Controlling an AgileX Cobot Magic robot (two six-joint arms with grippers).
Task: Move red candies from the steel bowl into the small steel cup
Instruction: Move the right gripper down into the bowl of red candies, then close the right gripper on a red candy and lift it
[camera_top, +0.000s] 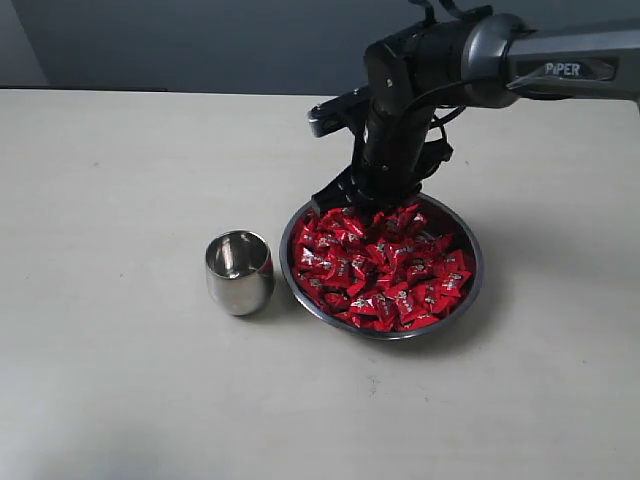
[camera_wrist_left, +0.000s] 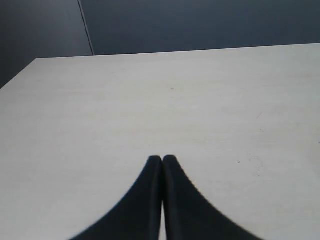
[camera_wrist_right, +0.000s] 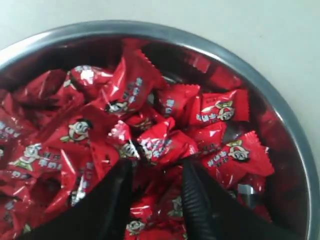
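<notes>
While the right gripper (camera_wrist_right: 157, 167) moved with its tips just above the red candies (camera_top: 385, 268), we saw that its two jaws were apart; some wrappers lay under the gap, but none was clearly pinched. It was at the twelve o'clock side of the steel bowl (camera_top: 478, 262) in the exterior view. The candies filled this bowl in a heap. The small steel cup (camera_top: 239, 272) stood upright on the table (camera_top: 110, 380), at nine o'clock from the bowl and just beside it. The left gripper (camera_wrist_left: 161, 160) hung over the table, closed, with its fingers pressed together.
</notes>
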